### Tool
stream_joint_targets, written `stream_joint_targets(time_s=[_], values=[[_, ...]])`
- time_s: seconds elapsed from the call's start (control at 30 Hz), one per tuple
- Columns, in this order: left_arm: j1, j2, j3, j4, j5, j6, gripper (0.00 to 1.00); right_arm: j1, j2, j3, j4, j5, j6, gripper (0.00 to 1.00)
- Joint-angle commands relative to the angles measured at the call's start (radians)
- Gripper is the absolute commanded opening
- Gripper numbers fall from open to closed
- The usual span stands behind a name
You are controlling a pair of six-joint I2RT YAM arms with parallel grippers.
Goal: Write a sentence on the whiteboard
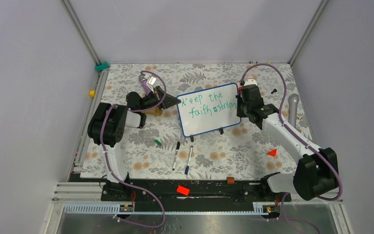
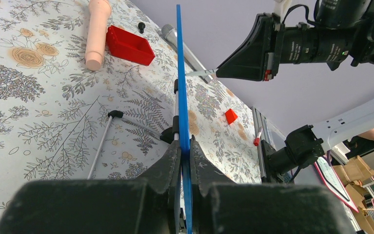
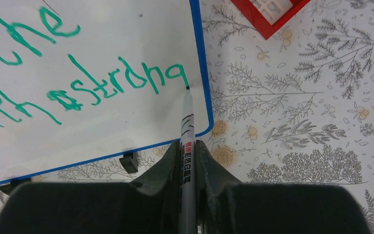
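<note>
While outstretched, right arm (image 1: 283, 130) at whiteboard (image 1: 205, 125)

I read whiteboard (image 3: 97, 131) face as glossy, smooth white; thin blue rim looks plastic. On marker (image 3: 187, 122), smooth white plastic barrel with printed label. Jaws of right gripper (image 3: 188, 146) and left gripper (image 2: 184, 151): matt black plastic, faintly grainy. Over worktop (image 3: 297, 122), matt floral-print cover; cloth or paper, can't tell. Red tray (image 2: 129, 45): smooth plastic.
</note>
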Motion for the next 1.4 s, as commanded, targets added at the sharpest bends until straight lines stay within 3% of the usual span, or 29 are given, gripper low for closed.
stream_joint_targets(time_s=[0.0, 0.67, 0.87, 0.97, 1.03, 1.2, 1.23, 1.27, 1.37], values=[[-0.011, -0.02, -0.002, 0.044, 0.075, 0.054, 0.0, -0.007, -0.015, -0.034, 0.031, -0.018, 0.014, 0.0], [-0.011, -0.021, -0.002, 0.044, 0.075, 0.054, 0.0, -0.007, -0.033, -0.006, 0.056, -0.118, 0.038, 0.0], [-0.008, -0.042, -0.027, 0.044, 0.068, 0.081, 0.0, -0.007, -0.153, -0.015, -0.015, -0.14, 0.029, 0.0], [-0.006, -0.061, -0.045, 0.045, 0.063, 0.099, 0.13, -0.006, -0.241, -0.045, -0.03, -0.163, 0.035, 0.0], [-0.006, -0.061, -0.042, 0.046, 0.079, 0.1, 0.29, -0.007, -0.283, -0.06, -0.041, -0.172, 0.042, 0.0], [-0.003, -0.1, -0.074, 0.048, 0.068, 0.129, 0.43, -0.006, -0.339, -0.069, -0.074, -0.188, 0.046, 0.0], [0.0, -0.114, -0.089, 0.048, 0.061, 0.14, 0.77, -0.007, -0.349, -0.069, -0.081, -0.188, 0.047, 0.0], [0.003, -0.126, -0.101, 0.048, 0.053, 0.147, 0.96, -0.007, -0.359, -0.069, -0.086, -0.193, 0.048, 0.0], [0.011, -0.139, -0.11, 0.048, 0.042, 0.136, 0.99, -0.007, -0.386, -0.071, -0.1, -0.199, 0.048, 0.0]])
